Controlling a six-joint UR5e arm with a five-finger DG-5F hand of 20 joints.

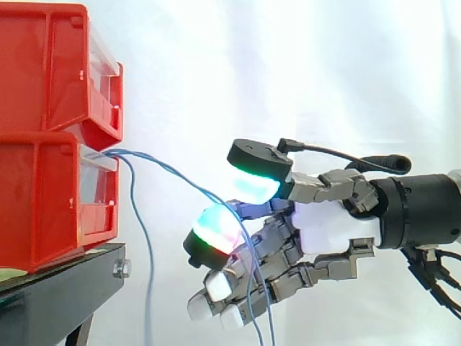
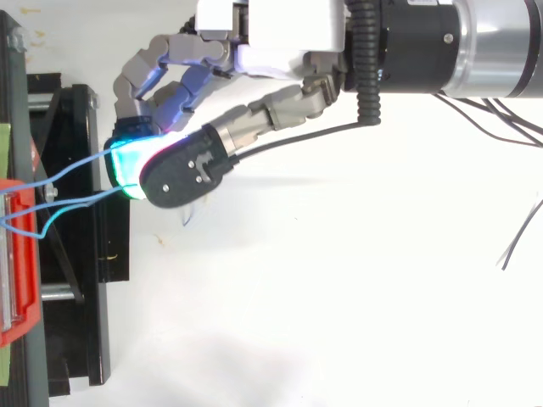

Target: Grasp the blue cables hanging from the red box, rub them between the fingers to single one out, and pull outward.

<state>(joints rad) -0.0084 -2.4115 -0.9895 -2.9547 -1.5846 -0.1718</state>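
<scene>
Thin blue cables (image 1: 173, 171) come out of the gap between the two stacked red boxes (image 1: 43, 202) at the left. Two strands run right and down into my hand (image 1: 331, 225), then hang below it. They pass between the green-glowing thumb pad (image 1: 256, 184) and a red-green finger pad (image 1: 216, 229), which close on them. A third strand (image 1: 148, 274) drops straight down beside the stand, free of the hand. From above, the cables (image 2: 72, 170) lead from the red box (image 2: 21, 254) into the glowing pads under my hand (image 2: 280, 34). The other fingers curl below.
The boxes sit on a black stand (image 1: 65, 288) whose edge lies just left of the fingertips. A white curtain hangs behind, and the white floor (image 2: 339, 297) spreads out to the right of the stand.
</scene>
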